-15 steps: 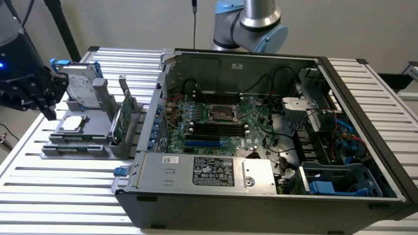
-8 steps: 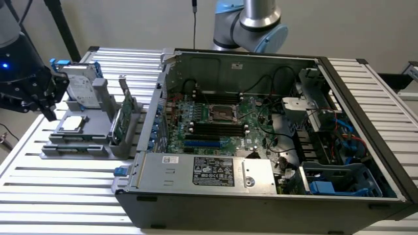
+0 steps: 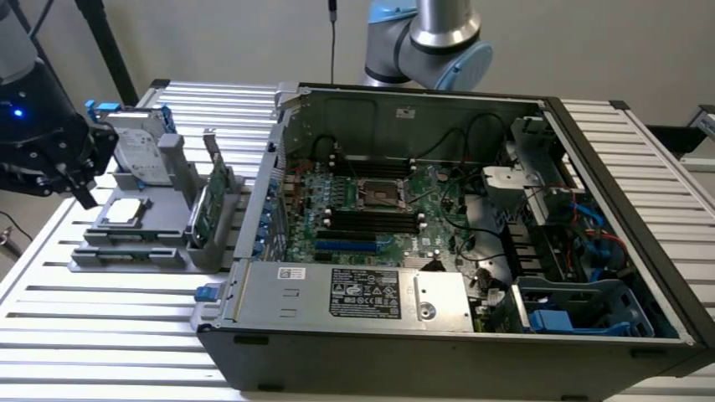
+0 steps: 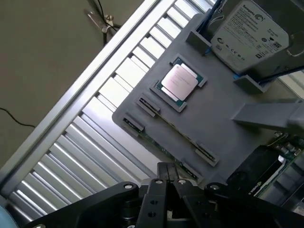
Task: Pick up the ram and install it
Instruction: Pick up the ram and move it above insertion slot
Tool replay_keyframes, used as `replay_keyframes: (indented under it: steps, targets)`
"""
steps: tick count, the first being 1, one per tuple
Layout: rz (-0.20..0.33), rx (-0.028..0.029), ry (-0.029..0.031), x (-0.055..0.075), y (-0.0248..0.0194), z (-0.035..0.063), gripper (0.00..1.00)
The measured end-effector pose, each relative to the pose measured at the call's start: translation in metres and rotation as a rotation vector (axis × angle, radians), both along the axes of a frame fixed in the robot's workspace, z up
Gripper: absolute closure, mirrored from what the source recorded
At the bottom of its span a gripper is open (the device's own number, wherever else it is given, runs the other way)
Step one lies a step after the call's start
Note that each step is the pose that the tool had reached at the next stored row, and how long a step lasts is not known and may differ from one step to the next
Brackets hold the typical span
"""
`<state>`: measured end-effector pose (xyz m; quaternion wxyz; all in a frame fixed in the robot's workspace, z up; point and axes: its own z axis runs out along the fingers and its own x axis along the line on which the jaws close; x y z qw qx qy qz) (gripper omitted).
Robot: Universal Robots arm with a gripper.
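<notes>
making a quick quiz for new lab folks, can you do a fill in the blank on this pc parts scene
1. The gripper hangs above the gray tray with its fingers ____.
2. On that tray, the silver-topped processor lies between the ram and the ____.
3. The ram is not yet in the motherboard; it lies in the ____.

Missing words: shut; hard drive; tray
</notes>
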<state>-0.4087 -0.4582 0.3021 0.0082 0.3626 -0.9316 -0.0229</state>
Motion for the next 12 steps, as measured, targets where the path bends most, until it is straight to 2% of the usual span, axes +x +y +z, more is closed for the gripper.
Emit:
replay_keyframes:
  steps: [12]
  targets:
    - [0.219, 0.0000, 0.0000, 0.0000, 0.0000, -0.0041, 0.89]
